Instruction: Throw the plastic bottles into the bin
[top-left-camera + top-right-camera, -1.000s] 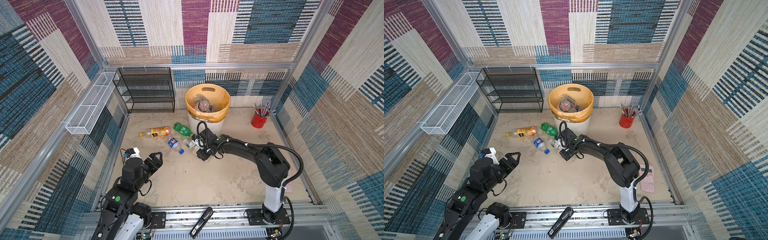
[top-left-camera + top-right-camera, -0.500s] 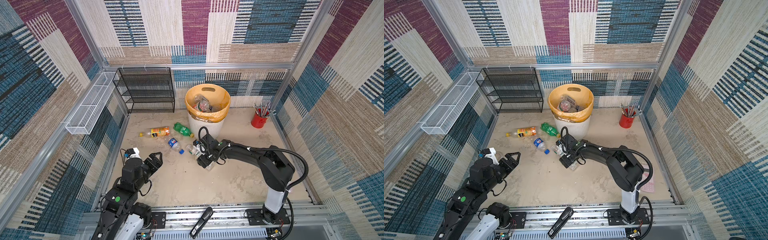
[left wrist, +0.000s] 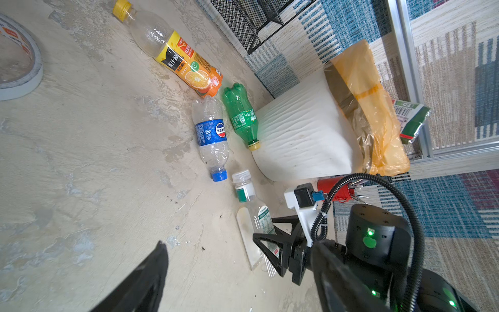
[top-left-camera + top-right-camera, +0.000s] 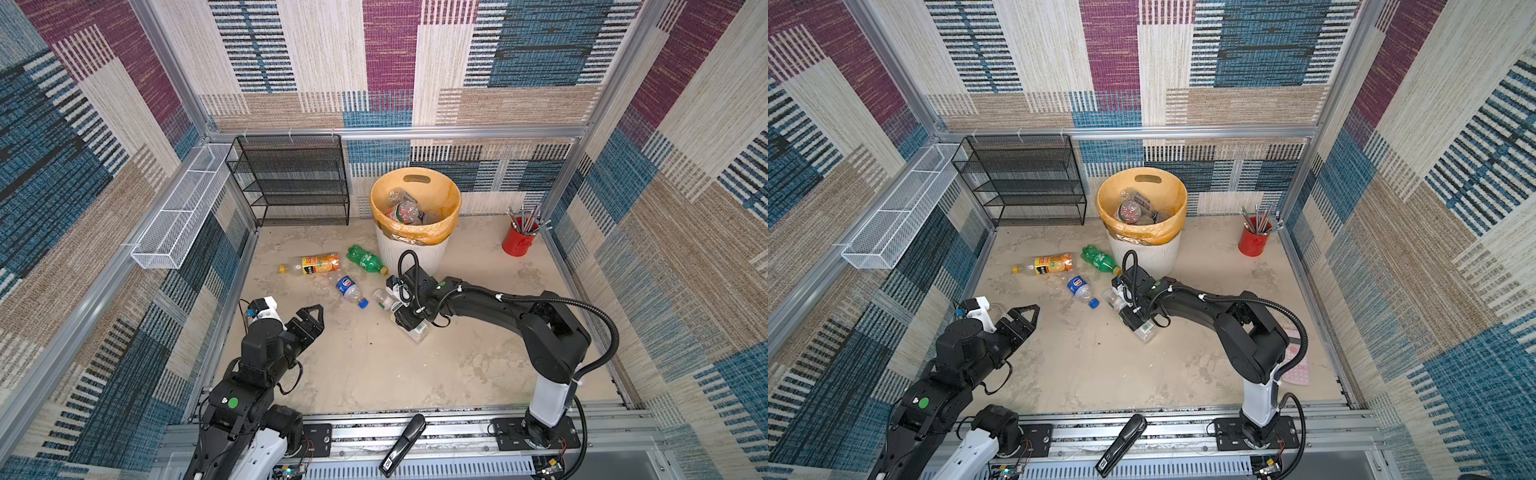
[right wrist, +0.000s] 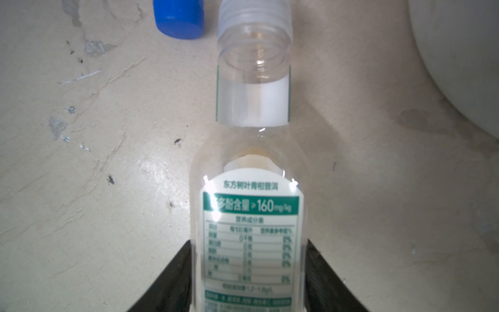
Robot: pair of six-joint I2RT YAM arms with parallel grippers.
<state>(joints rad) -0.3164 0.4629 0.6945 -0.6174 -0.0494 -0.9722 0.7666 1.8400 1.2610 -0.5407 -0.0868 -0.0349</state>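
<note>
A clear bottle [image 5: 249, 216] with a white and green label lies on the floor in front of the bin [image 4: 415, 255], a white ribbed basket with an orange liner. My right gripper [image 4: 405, 318] is shut on the clear bottle's body, one finger pressed on each side [image 5: 248, 243]. Three more plastic bottles lie left of the bin: an orange-labelled one [image 4: 316, 264], a green one [image 4: 366, 259] and a blue-labelled one [image 4: 349, 289]. Several bottles [image 4: 405, 210] lie inside the bin. My left gripper [image 4: 307, 322] hangs open and empty over the front left floor.
A black mesh rack [image 4: 291, 183] stands at the back left, with a white wire basket [image 4: 178, 216] on the left wall. A red pencil cup [image 4: 517, 241] sits at the back right. A tape roll [image 3: 16, 62] and a pink calculator [image 4: 1298, 361] lie on the floor.
My right gripper shifted slightly toward the front, its jaws widened and then closed onto the clear bottle's sides. The left arm has not moved.
</note>
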